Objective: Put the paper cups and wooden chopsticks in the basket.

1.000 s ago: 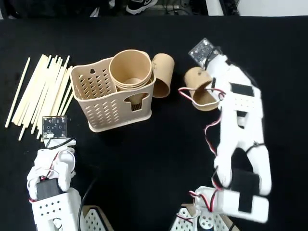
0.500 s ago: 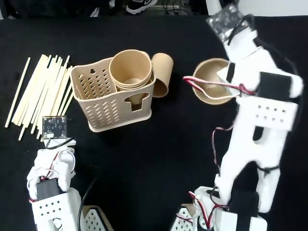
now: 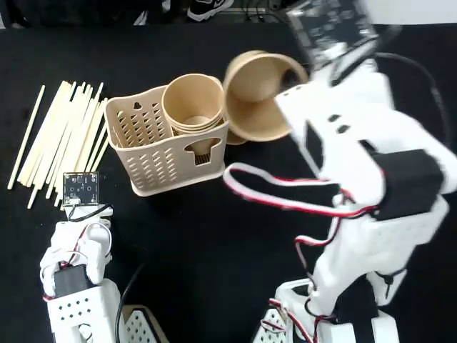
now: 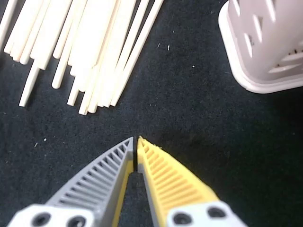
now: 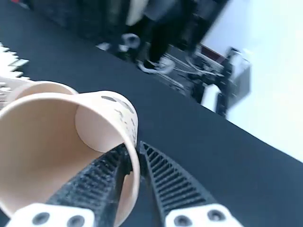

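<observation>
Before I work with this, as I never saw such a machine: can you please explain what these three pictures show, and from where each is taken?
These are two robot arms with pincer grippers, side by side at a black table. The high view looks down from a fixed camera; the other two come from a camera on each arm's wrist. On the table wooden chopsticks lie in a pile beside a basket, which holds stacked cups. The left gripper is shut and empty, near the chopsticks. The right gripper pinches the wall of a paper cup, held tilted above the table next to the basket.
</observation>
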`<state>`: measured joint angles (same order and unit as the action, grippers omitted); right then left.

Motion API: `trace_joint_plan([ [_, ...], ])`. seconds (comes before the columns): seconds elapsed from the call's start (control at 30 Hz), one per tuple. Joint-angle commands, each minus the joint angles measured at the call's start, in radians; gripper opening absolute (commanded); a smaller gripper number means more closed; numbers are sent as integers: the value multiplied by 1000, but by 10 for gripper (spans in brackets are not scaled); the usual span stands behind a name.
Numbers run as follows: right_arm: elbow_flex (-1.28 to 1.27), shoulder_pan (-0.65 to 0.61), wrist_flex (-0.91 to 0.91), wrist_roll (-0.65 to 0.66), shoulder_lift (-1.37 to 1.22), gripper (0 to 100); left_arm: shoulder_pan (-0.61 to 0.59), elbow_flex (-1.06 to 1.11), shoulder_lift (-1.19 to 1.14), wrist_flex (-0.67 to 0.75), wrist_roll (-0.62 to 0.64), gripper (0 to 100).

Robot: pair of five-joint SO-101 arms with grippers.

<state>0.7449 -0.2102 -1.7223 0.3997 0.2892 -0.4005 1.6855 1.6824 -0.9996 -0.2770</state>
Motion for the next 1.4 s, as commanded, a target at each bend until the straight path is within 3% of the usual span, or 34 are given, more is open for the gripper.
trace_joint_plan([
  [0.0,31,-115,-15,-18,-8,12,7,13,8,15,-6,30],
  [0.17,30,-190,-14,-72,-30,12,7,13,8,15,-6,30],
  [0.6,42,-196,25,-72,-294,16,7,13,8,15,-6,30],
  [0.77,39,-155,114,-114,-335,116,7,13,8,15,-6,30],
  [0.97,41,-132,183,-120,-377,41,7,13,8,15,-6,30],
  [1.37,42,-149,199,-118,-297,12,7,12,8,15,-6,30],
])
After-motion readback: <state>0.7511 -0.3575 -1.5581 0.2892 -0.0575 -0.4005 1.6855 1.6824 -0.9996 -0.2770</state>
